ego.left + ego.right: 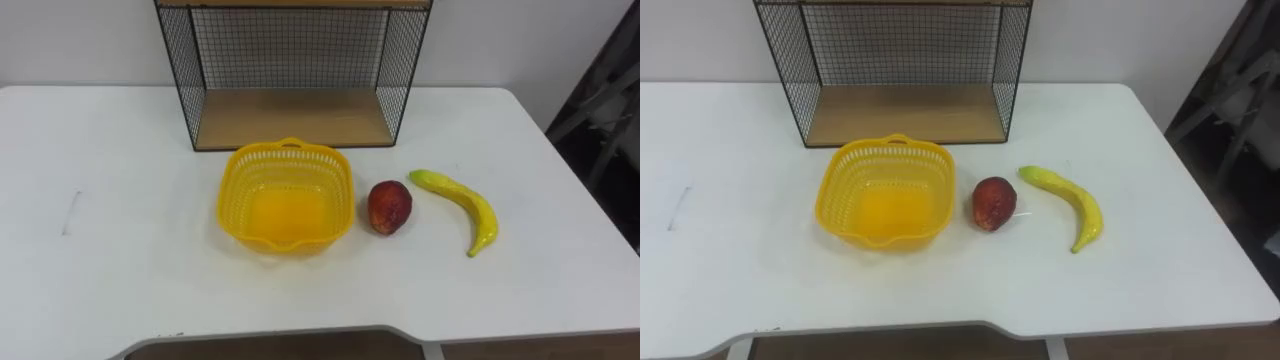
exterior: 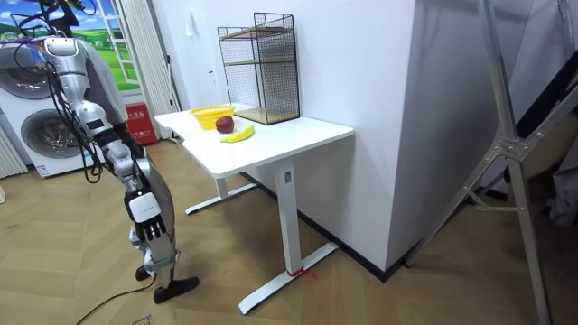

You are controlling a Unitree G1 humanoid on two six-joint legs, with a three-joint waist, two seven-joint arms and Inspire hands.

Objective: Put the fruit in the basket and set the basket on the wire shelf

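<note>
Found the yellow basket (image 1: pixel 232 205) upright on the white bench (image 1: pixel 100 250), the wire shelf (image 1: pixel 295 115) just behind it. Noted the red fruit (image 1: pixel 389 207) just right of the basket, not touching it, and the banana (image 1: pixel 460 197) further right, both outside the basket. The right hand was open; could not tell the left hand's state.

White table (image 1: pixel 120 250), flat top. Wire shelf (image 1: pixel 295 120) stands at the back edge, wooden base board on the tabletop. Yellow basket (image 1: pixel 232 205) sits just in front of it, upright. Red fruit (image 1: pixel 389 207) just right of the basket, apart from it. Banana (image 1: pixel 462 203) near, further right.
</note>
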